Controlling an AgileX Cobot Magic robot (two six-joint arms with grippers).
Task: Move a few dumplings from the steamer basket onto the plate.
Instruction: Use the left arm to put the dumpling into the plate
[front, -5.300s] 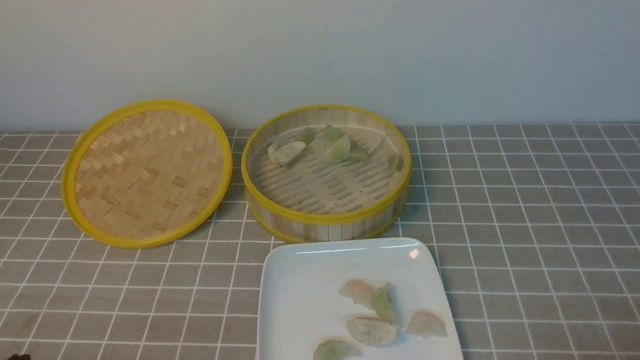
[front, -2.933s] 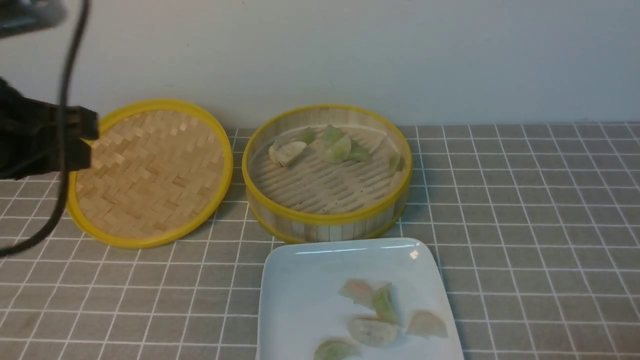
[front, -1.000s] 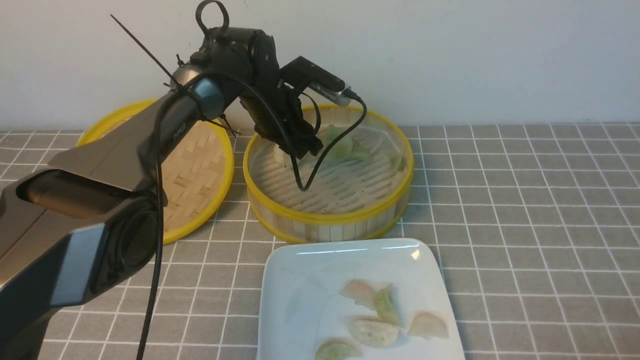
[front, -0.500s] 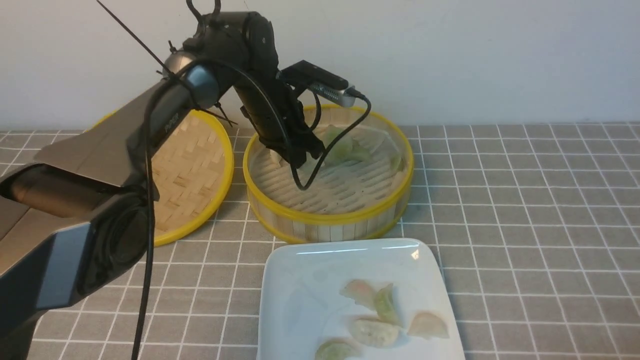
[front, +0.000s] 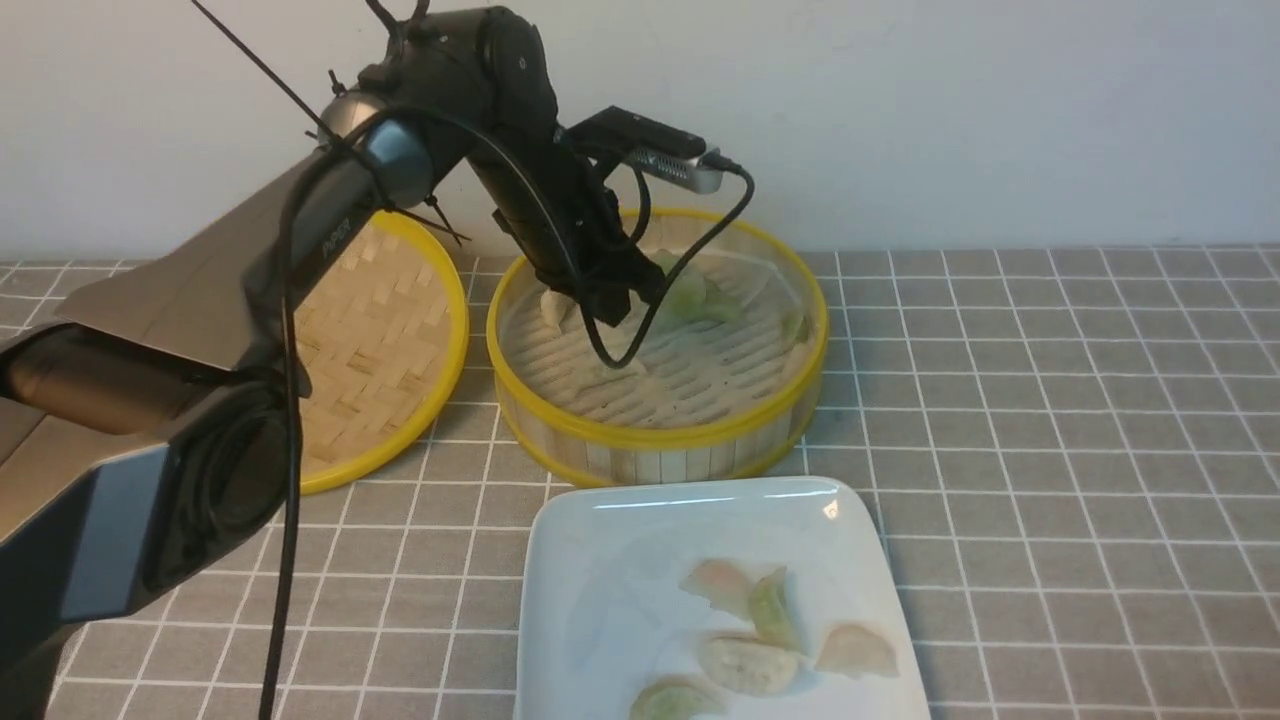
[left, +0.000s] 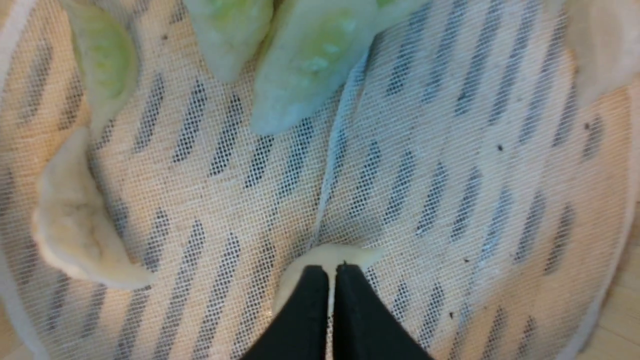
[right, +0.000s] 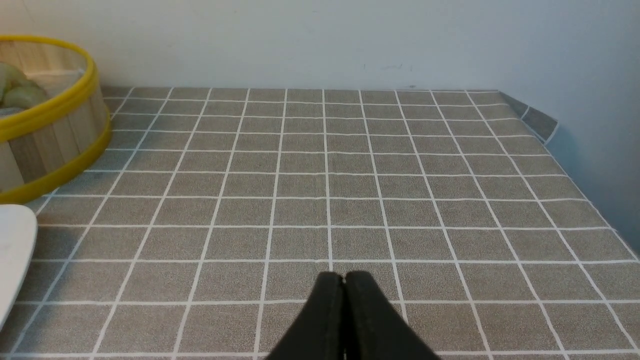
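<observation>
The steamer basket (front: 655, 435) stands at the middle back with several pale green dumplings (front: 700, 295) at its far side. My left gripper (front: 612, 312) reaches into it. In the left wrist view the left gripper (left: 332, 267) is shut and empty above a pale whitish dumpling (left: 345, 252) on the meshed floor; green dumplings (left: 310, 60) and a beige one (left: 75, 225) lie apart from it. The white plate (front: 600, 560) in front holds several dumplings (front: 745, 662). My right gripper (right: 343, 275) is shut and empty over the tablecloth, out of the front view.
The woven bamboo lid (front: 370, 340) lies left of the basket, partly under my left arm. A wall runs close behind both. In the right wrist view the basket (right: 50, 130) and a plate corner (right: 12, 240) show, and the table's edge (right: 575, 185).
My left arm came in from the left and reached into the basket. In the last half second its gripper has shifted slightly right and toward the basket's middle. The plate's dumplings have not moved.
</observation>
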